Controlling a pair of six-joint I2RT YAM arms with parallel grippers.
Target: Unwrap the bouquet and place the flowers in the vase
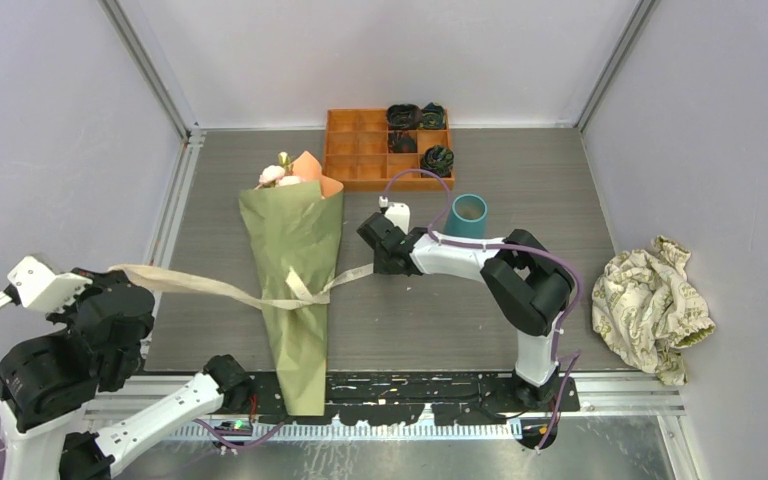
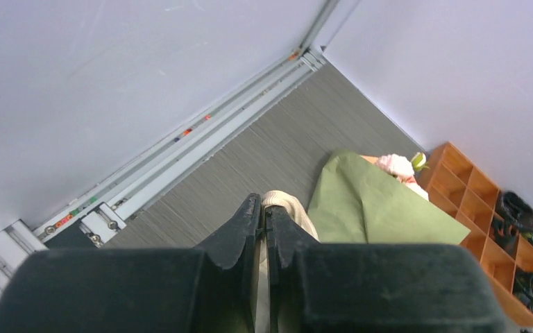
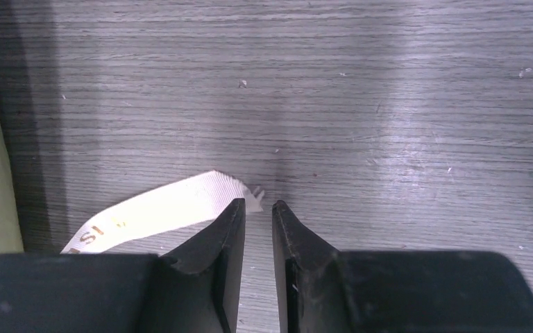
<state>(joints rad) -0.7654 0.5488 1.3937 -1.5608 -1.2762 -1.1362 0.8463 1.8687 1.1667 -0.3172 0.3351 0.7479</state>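
Note:
The bouquet [image 1: 295, 250] lies flat with its olive-green cone pointing toward the near edge. The flowers [image 1: 278, 175], pink blooms, show at its wide far end against peach lining. A cream ribbon [image 1: 200, 287] is tied round its middle, and its tails run out left and right. My left gripper [image 1: 125, 278] is at the left tail. In the left wrist view that gripper [image 2: 266, 208] is shut on the ribbon [image 2: 288, 205], which passes between its fingers. My right gripper [image 3: 258, 206] stands open just above the table, with the ribbon's [image 3: 166, 208] right end lying free beside its left finger. The teal vase [image 1: 468, 215] stands upright just behind the right arm.
An orange compartmented tray [image 1: 370, 150] with dark rolled bundles sits at the back, right of the blooms. A crumpled floral cream cloth [image 1: 655, 300] lies at the right edge. Grey walls and rails enclose the table on three sides.

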